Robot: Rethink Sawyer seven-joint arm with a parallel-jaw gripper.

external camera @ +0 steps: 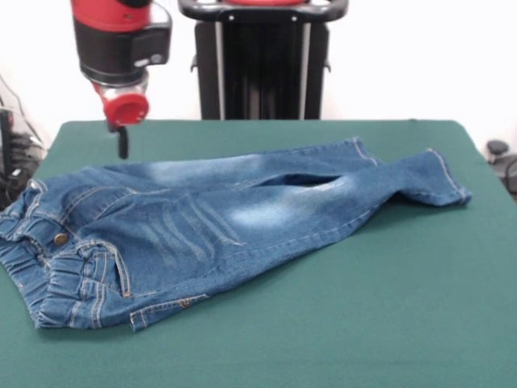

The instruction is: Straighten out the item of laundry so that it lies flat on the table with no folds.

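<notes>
Hovering above the desk (266, 339), tool (123, 145) (can't tell if apart or together) sits above the jeans (210, 234), which sprawl below and across from it, soft, floppy, mid-weight denim, best pinched at a leg hem or waistband.

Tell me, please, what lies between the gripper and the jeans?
Nothing but air: in the front view the gripper hangs above the jeans, apart from them.
</notes>
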